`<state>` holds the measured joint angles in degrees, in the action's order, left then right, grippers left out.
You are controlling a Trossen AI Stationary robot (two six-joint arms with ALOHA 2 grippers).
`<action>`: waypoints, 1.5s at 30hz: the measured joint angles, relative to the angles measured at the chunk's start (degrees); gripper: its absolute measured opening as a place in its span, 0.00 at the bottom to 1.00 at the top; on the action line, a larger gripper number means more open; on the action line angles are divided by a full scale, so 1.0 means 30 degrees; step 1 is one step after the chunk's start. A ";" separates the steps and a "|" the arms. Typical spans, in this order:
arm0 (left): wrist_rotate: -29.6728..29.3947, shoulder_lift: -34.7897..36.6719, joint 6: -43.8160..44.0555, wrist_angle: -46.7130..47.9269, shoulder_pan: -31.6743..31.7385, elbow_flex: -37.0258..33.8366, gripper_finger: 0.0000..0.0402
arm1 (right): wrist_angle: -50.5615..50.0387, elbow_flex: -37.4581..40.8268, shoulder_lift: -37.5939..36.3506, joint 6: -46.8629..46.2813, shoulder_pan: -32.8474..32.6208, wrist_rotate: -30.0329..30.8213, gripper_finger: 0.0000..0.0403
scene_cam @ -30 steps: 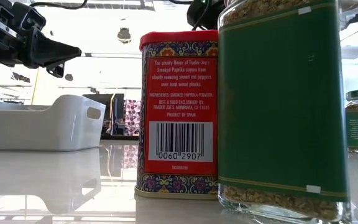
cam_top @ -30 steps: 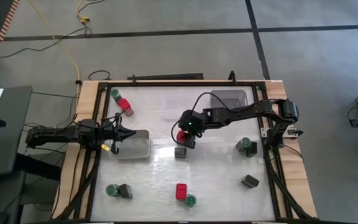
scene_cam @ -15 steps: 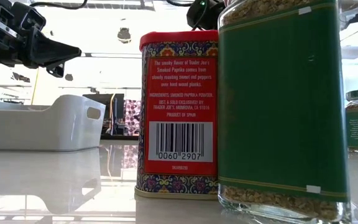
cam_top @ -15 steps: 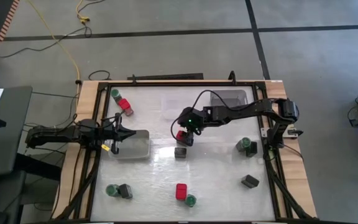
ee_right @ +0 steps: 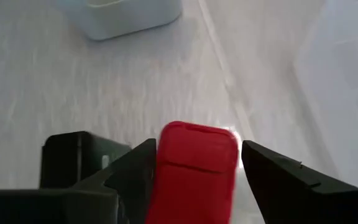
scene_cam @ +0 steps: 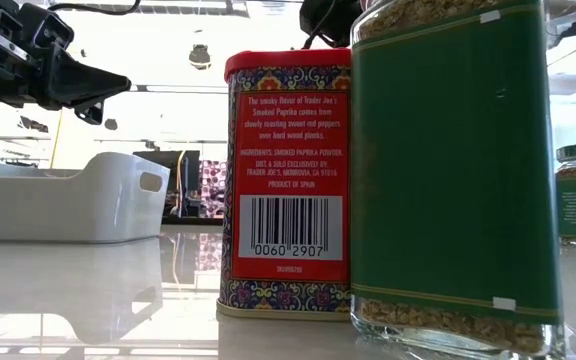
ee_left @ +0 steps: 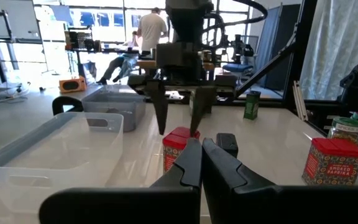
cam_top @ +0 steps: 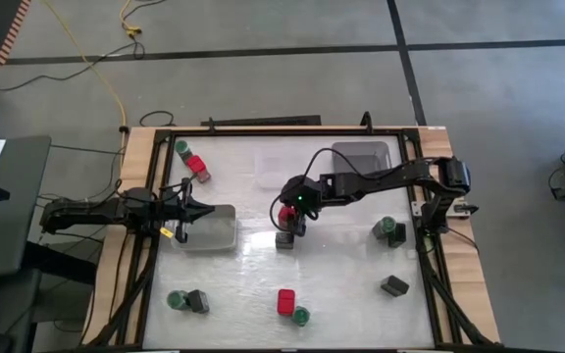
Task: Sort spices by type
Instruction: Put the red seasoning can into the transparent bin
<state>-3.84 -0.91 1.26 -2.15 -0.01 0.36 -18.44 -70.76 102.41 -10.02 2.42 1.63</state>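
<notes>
My right gripper hangs open at mid-table, pointing steeply down over a red tin. One finger stands on either side of the tin's top, and a gap shows beside one finger. The tin stands upright on the table, next to a dark grey tin. My left gripper waits shut and level above the white tray at the left. Other spices stand in pairs: a green jar with a red tin far left, and a red tin with a green jar at the near edge.
A clear tray and a grey tray stand at the far side. A green jar with a dark tin stands near left. Another jar and a dark tin stand right. People show in the room beyond.
</notes>
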 joint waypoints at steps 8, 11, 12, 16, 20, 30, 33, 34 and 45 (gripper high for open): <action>0.0000 0.0000 0.0006 0.0000 0.0000 0.0004 0.00 | 0.0358 0.0000 0.0000 -0.0014 0.0449 0.0014 0.66; 0.0000 0.0000 0.0004 0.0000 0.0000 0.0000 0.00 | 0.0344 0.0000 0.0000 -0.0049 0.0611 0.0004 0.66; 0.0000 0.0000 0.0007 0.0000 -0.0007 0.0000 0.00 | 0.0308 0.0000 0.0000 -0.0106 0.0631 0.0000 0.66; 0.0000 0.0000 0.0007 0.0000 -0.0004 0.0000 0.00 | 0.0279 0.0000 0.0000 -0.0364 0.0648 -0.0053 0.67; 0.0000 0.0000 0.0004 0.0000 0.0000 0.0004 0.00 | 0.0290 0.0000 0.0005 -0.0395 0.0635 -0.0133 0.72; 0.0000 0.0000 0.0007 0.0000 -0.0001 0.0000 0.00 | 0.0292 0.0000 0.0007 -0.0002 0.0561 -0.0153 0.86; 0.0000 0.0000 0.0005 0.0000 -0.0002 0.0000 0.00 | 0.0280 0.0000 0.0007 0.0000 0.0553 -0.0149 0.86; 0.0000 0.0000 0.0007 0.0000 0.0000 0.0006 0.00 | 0.0281 0.0000 0.0007 0.0000 0.0557 -0.0142 0.86; 0.0000 -0.0006 0.0004 0.0000 -0.0003 0.0004 0.00 | -0.0196 0.0004 0.0015 -0.0007 0.0483 -0.0098 0.86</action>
<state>-3.84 -0.93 1.27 -2.15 -0.02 0.37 -19.02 -70.75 102.45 -10.04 3.87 1.33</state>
